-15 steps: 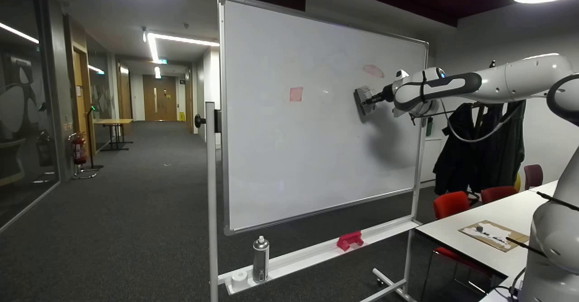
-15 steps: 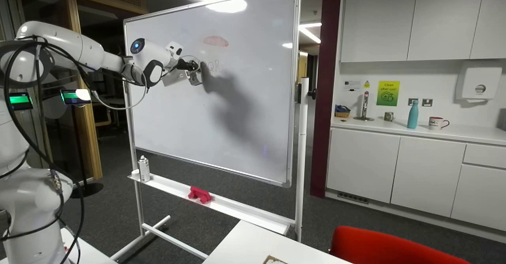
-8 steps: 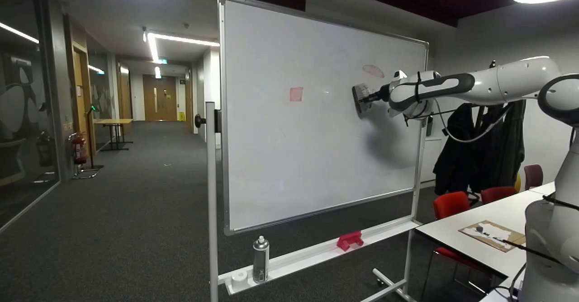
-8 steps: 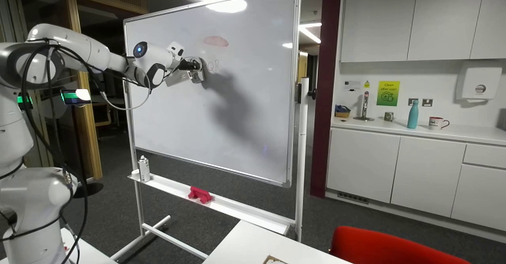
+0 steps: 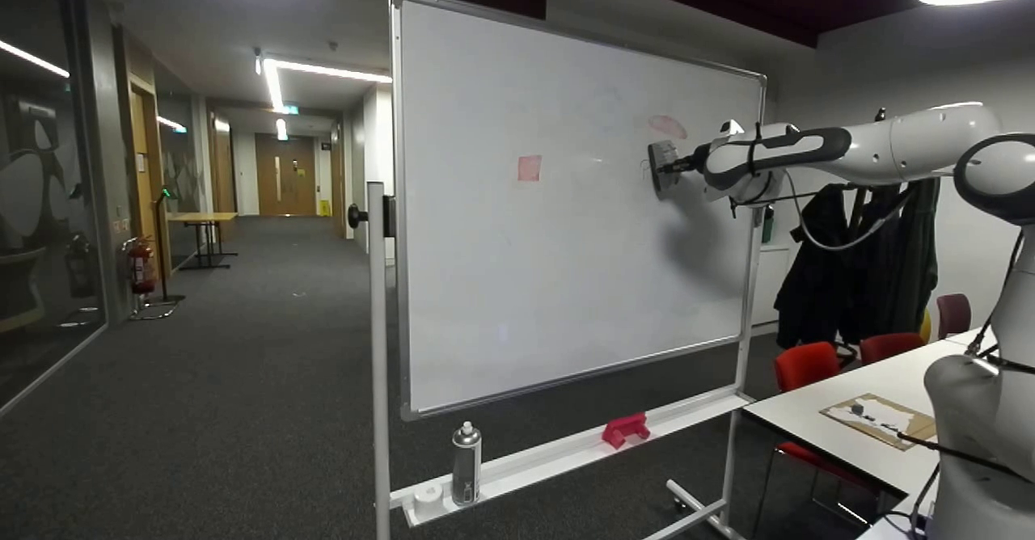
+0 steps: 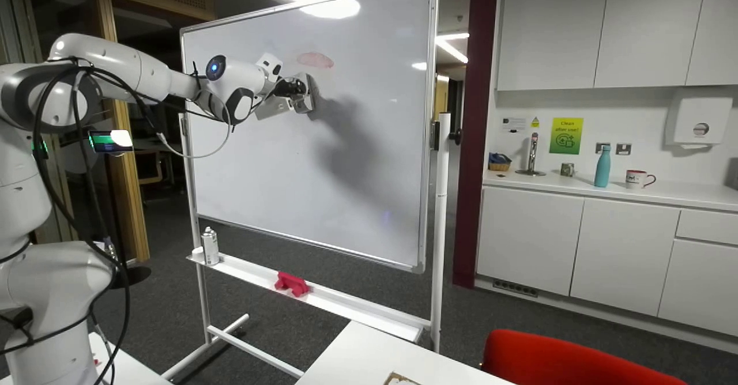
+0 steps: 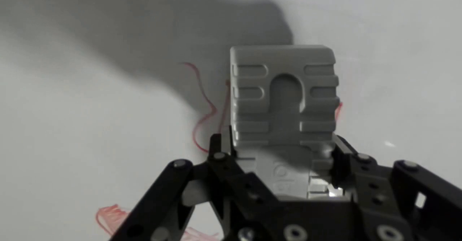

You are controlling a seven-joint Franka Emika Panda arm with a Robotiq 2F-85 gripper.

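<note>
My gripper (image 7: pixel 283 140) is shut on a grey, ribbed whiteboard eraser (image 7: pixel 285 104), with one finger on each side of it. In both exterior views the eraser (image 5: pixel 665 168) is held up against or very close to the upper part of the whiteboard (image 6: pixel 248 177); contact cannot be told. Red pen strokes (image 7: pixel 205 116) show on the board to the left of the eraser in the wrist view, and part of the writing lies hidden behind it. A pink scribbled oval (image 5: pixel 667 126) sits just above the eraser, and a pink square (image 5: pixel 529 168) is farther left.
Below the board, a white ledge (image 5: pixel 558 453) carries a spray can (image 5: pixel 466 463), a small white roll (image 5: pixel 428 498) and a red holder (image 5: pixel 626 430). A white table (image 5: pixel 796 402) and red chairs (image 6: pixel 571 362) stand close by. Cables hang along the arm.
The arm has carried the eraser up and to the right in both exterior views. It now covers letters that showed beside it earlier, while faint strokes appear to its left. The grip is unchanged.
</note>
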